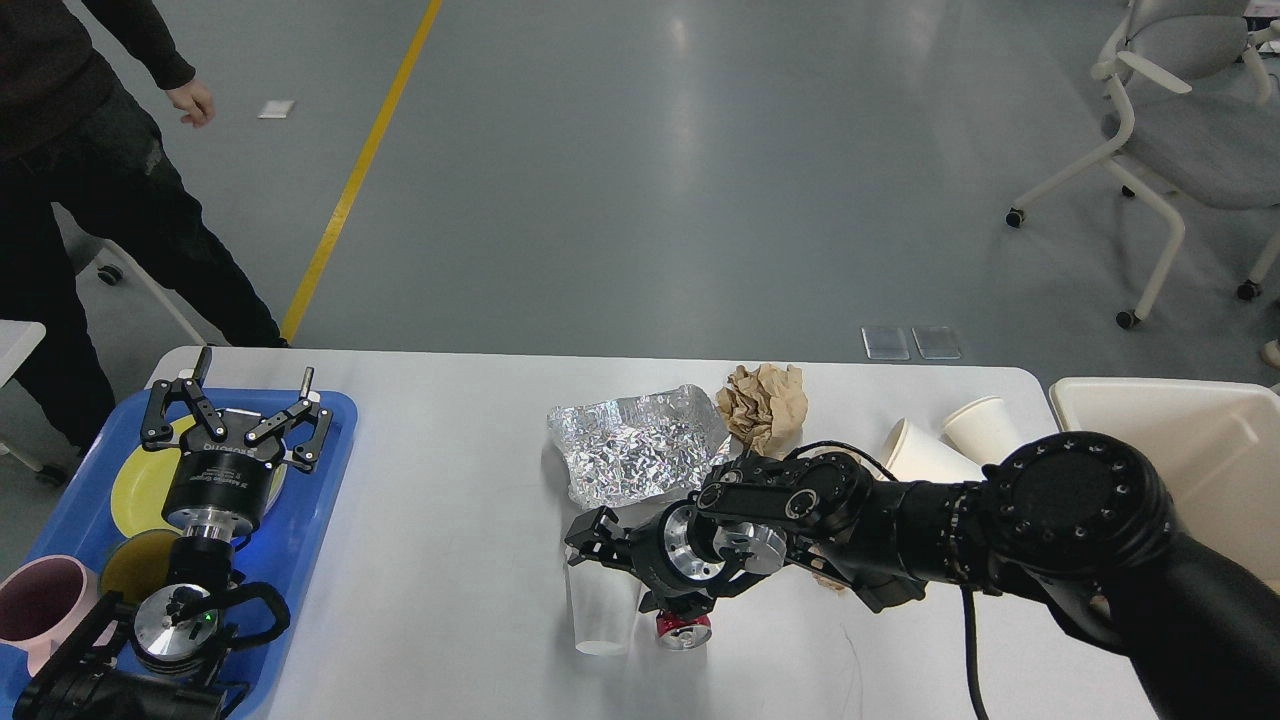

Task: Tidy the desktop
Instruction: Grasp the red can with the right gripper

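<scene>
Across the lower half of the head view, the desktop (450, 500) spread wide and white beneath both of your arms. Your left gripper (236, 415) hung at about nine o'clock from the table's middle, over the blue tray (300, 520), its fingers (165, 415) spread wide with nothing between them; the desktop lay to its three o'clock side, beyond the tray's edge. A yellow plate (135, 485) and a pink cup (40, 600) sat in that tray.

Your right gripper (615, 545) was down near six o'clock of the table's middle, right at the white paper cup (600, 605), with the red can (682, 630) just beside the cup at its three o'clock. You could not tell from this angle how far the right fingers stood apart, or whether they gripped the cup; the desktop lay directly below them.

Toward twelve o'clock from that gripper lay the crumpled foil (635, 445) and a ball of brown paper (762, 400). Two more paper cups (950, 440) lay at two o'clock, near the cream bin (1200, 430).
</scene>
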{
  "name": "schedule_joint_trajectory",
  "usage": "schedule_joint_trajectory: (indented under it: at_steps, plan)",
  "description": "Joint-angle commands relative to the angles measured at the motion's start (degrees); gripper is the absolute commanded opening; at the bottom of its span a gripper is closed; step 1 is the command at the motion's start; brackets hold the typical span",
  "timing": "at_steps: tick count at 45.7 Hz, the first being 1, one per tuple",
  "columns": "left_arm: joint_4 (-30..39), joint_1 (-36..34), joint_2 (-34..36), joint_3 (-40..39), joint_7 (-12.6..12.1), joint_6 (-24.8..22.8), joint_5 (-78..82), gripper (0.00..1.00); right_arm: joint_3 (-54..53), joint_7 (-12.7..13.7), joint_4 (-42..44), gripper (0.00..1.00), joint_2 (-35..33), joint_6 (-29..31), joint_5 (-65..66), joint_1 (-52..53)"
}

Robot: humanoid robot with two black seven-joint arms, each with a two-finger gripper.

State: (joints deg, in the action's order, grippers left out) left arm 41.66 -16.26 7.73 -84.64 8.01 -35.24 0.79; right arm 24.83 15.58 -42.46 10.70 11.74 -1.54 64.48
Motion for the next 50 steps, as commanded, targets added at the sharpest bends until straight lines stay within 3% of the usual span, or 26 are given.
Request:
schedule_joint_trajectory:
  at_steps: [1,6,14,20,23,50]
  plan:
    - [0.0,0.0,0.0,0.0,-0.01,0.0,0.0,0.96,-0.13,-0.37,-0.34,0.9,-0.06,-0.4,0.04,-0.59]
    - [0.0,0.0,0.0,0.0,-0.01,0.0,0.0,0.96,-0.13,-0.37,-0.69,0.75,-0.06,-0.41,0.39,-0.76]
    - [0.0,0.0,0.0,0.0,-0.01,0.0,0.0,0.96,-0.13,-0.37,-1.22,0.34,-0.06,-0.41,0.48,-0.94]
    - [0.0,0.0,0.0,0.0,-0.01,0.0,0.0,0.96,-0.04,-0.37,-1.22,0.17,-0.06,-0.41,1.1,-0.94]
    - [0.0,0.0,0.0,0.0,-0.01,0.0,0.0,0.96,-0.04,-0.28,-1.22,0.0,-0.06,-0.32,1.01,-0.94]
    - [0.0,0.0,0.0,0.0,-0.01,0.0,0.0,0.96,-0.13,1.12,-1.4,0.0,-0.06,0.3,0.83,-1.38]
